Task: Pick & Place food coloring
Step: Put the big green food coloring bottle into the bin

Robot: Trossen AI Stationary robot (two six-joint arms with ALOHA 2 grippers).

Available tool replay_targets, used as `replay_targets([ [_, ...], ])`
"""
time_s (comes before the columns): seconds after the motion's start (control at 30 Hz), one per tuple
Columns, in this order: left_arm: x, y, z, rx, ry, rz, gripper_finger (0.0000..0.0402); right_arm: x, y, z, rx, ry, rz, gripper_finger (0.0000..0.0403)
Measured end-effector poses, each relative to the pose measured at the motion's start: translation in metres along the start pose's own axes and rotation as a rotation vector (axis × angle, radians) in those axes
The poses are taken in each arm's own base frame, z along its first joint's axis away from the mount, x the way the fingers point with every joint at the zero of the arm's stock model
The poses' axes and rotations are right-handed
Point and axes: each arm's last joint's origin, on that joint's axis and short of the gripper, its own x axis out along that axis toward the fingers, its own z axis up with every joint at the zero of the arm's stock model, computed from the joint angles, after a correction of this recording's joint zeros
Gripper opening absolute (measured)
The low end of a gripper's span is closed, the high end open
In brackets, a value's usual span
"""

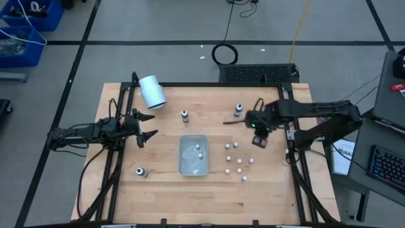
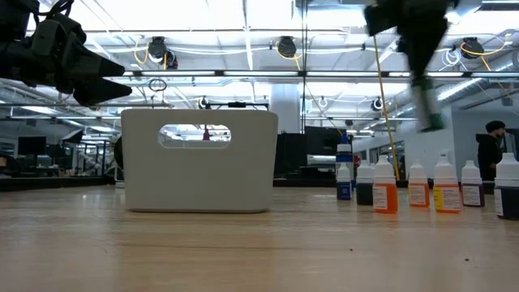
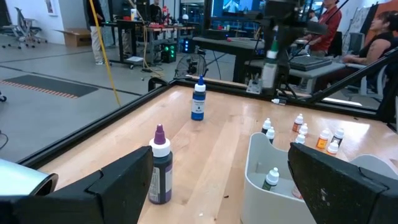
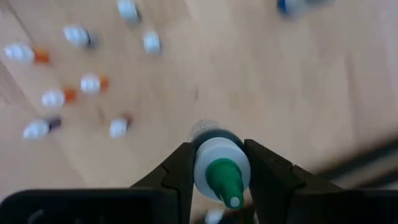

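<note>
no text, brand, number or sign can be read in any view. the labels on the food coloring bottles in the low view show only coloured bands, and the blue bottle in the left wrist view carries a label too small to read.

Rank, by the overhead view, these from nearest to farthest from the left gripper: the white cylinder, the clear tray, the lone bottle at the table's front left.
From the left gripper, which is open over the table's left side:
1. White cylinder, lying on its side at the table's back left.
2. Lone bottle, toward the front left corner.
3. Clear tray, at the table's middle, with bottles in it.
</note>
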Motion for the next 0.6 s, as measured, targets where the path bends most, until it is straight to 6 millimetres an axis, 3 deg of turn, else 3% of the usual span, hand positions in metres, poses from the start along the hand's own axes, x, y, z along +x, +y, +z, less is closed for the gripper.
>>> replay_targets([
  [0.17,0.0,0.0,0.0,0.0,0.0,0.0,0.0365,0.006,0.014,-0.027,0.154,0.207,-0.001,0.0108],
  [0.3,0.0,0.0,0.0,-0.003,0.0,-0.001,0.0365,0.034,0.027,-0.041,0.196,0.294,0.091,0.0108],
  [0.43,0.0,0.0,0.001,-0.007,-0.006,-0.001,0.0365,0.066,0.031,-0.062,0.23,0.442,0.067,0.0108],
  [0.6,0.0,0.0,0.001,-0.007,-0.007,-0.002,0.0365,0.085,0.028,-0.079,0.257,0.537,-0.008,0.0108],
])
